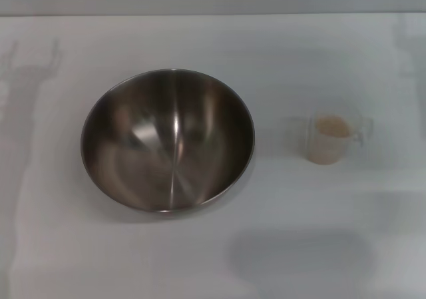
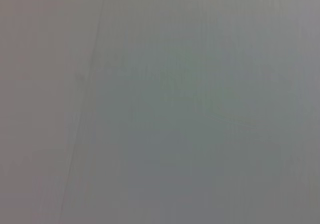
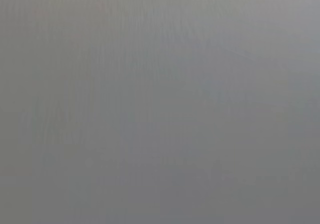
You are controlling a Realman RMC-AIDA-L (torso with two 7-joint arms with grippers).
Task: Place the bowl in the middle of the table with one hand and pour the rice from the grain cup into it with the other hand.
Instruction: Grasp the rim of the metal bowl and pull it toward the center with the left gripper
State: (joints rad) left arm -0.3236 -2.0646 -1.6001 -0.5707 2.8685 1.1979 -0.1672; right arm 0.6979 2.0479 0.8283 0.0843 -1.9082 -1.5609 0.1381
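Observation:
The large stainless-steel bowl [image 1: 168, 139] stands empty on the white table [image 1: 299, 232], left of the table's middle in the head view. The small clear grain cup [image 1: 331, 138] stands upright to the bowl's right, apart from it, with pale rice [image 1: 332, 126] inside. Neither gripper shows in any view. Both wrist views show only a plain grey surface.
The table's far edge [image 1: 213, 14] runs along the top of the head view. Faint arm shadows fall on the table at the far left [image 1: 26, 79] and far right.

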